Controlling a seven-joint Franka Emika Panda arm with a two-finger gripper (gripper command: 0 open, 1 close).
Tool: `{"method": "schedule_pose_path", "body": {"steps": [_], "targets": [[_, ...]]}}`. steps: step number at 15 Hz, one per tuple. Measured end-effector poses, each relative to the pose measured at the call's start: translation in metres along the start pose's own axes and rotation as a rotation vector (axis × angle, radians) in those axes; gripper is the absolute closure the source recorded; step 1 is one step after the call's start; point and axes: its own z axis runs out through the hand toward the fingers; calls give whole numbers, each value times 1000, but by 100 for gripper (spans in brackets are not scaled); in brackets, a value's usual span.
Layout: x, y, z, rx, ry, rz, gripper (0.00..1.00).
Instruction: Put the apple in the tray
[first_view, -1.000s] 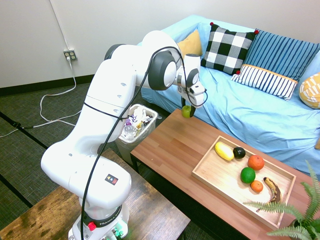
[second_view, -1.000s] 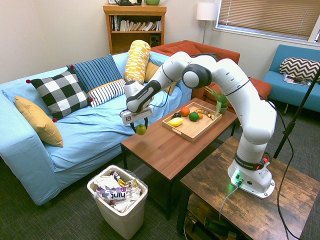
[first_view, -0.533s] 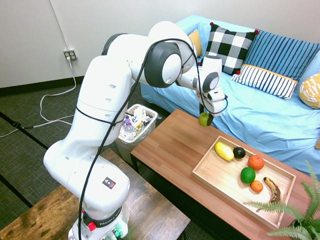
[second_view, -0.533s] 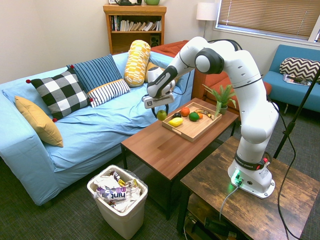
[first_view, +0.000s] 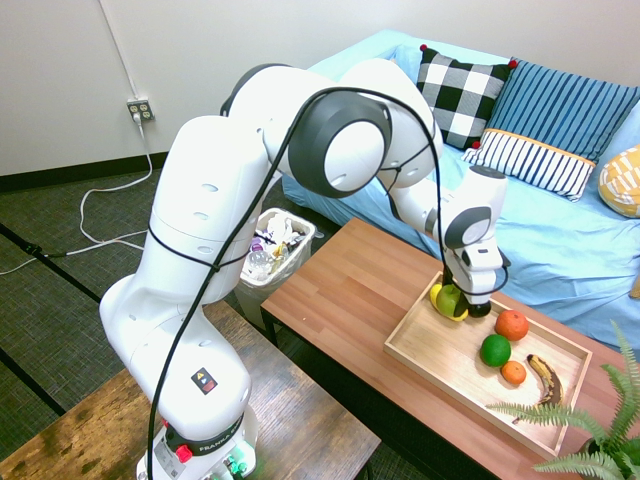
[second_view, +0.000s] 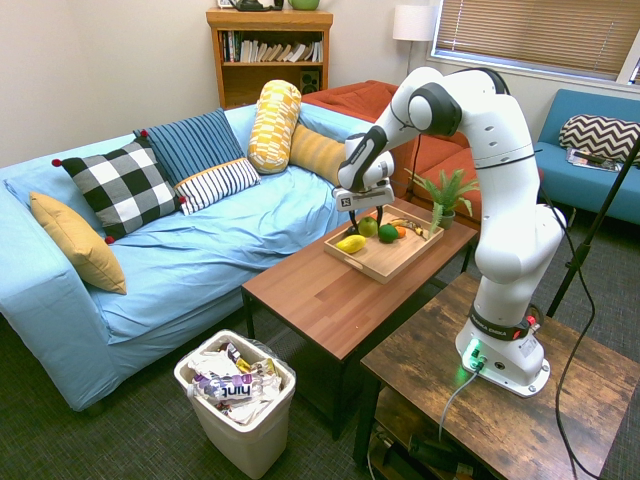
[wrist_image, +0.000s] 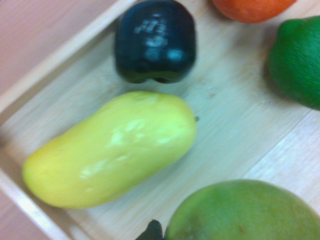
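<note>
The small yellow-green apple (first_view: 446, 302) hangs over the near-left end of the light-wood tray (first_view: 450, 362), right beside a yellow oblong fruit (first_view: 440, 295). My gripper (first_view: 458, 296) comes down from above and is shut on the apple. The second exterior view shows the apple (second_view: 368, 227) under the gripper (second_view: 364, 218), low over the tray (second_view: 385, 262). In the wrist view the apple (wrist_image: 240, 212) fills the lower right above the tray floor (wrist_image: 240, 130). I cannot tell whether it touches the wood.
In the tray lie the yellow fruit (wrist_image: 110, 150), a black fruit (wrist_image: 155, 40), a deep-green fruit (first_view: 495, 350), two red-orange fruits (first_view: 512, 325), and a spotted banana (first_view: 545, 378). A potted fern (first_view: 590, 430) stands at the table's end. A white waste bin (first_view: 275, 250) sits on the floor.
The arm has carried the apple from above the table's bin-side end along the table to the tray and raised it slightly, and it is now next to the yellow fruit.
</note>
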Motion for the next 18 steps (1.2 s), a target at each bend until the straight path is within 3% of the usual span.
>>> {"method": "schedule_pose_path", "body": {"steps": [5, 18], "targets": [[31, 24, 44, -37, -21, 59, 100], [15, 26, 96, -42, -69, 79, 100]]}}
